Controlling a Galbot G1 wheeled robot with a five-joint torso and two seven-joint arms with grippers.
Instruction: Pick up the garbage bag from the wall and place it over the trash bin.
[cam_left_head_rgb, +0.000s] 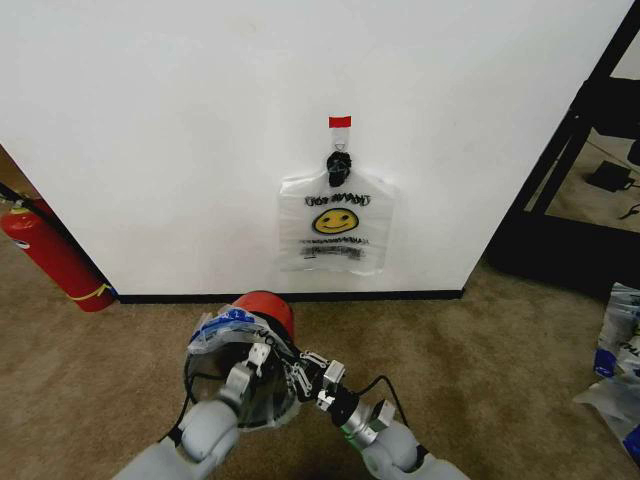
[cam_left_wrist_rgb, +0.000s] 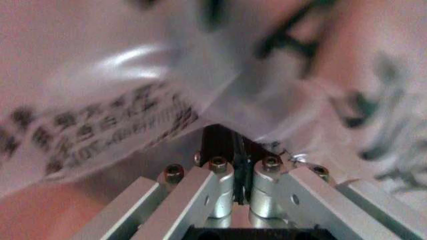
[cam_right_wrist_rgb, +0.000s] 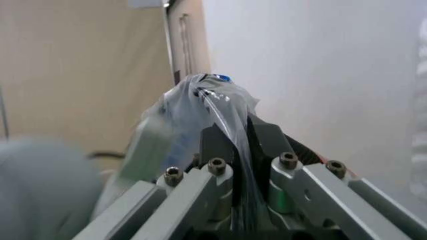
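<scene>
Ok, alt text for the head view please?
Both grippers, left and right, hold a translucent garbage bag at the trash bin on brown carpet. Another smiley bag hangs from the white wall; a red fire extinguisher stands left.

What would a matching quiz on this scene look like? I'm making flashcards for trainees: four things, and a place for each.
Things:
1. tape
2. hanging bag
3. held bag
4. extinguisher

Places:
A. on the hook
B. on the carpet, far left
C. on the wall just above the hook
D. over the bin, pinched by the left gripper and right gripper

Pairs: 1-C, 2-A, 3-D, 4-B
</scene>
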